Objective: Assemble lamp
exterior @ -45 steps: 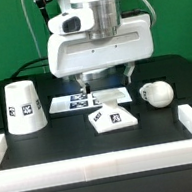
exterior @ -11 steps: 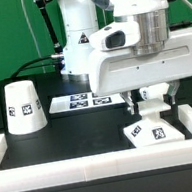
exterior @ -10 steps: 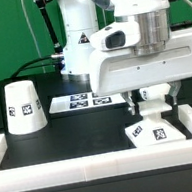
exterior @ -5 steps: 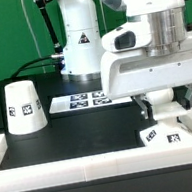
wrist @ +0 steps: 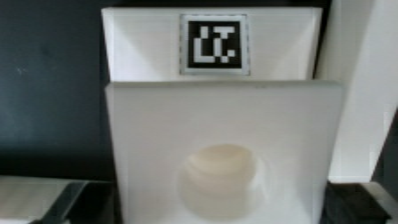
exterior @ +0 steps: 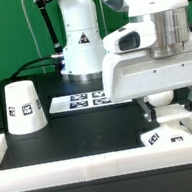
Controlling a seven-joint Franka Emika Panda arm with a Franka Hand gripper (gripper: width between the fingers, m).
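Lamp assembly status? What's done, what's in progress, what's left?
Done: nothing joined that I can see. The shade stands alone on the exterior view's left, and the base shows a round socket that looks empty. In hand: the gripper is right over the base; grip unclear. Left: bulb, just behind the gripper, into the socket, then probably the shade.
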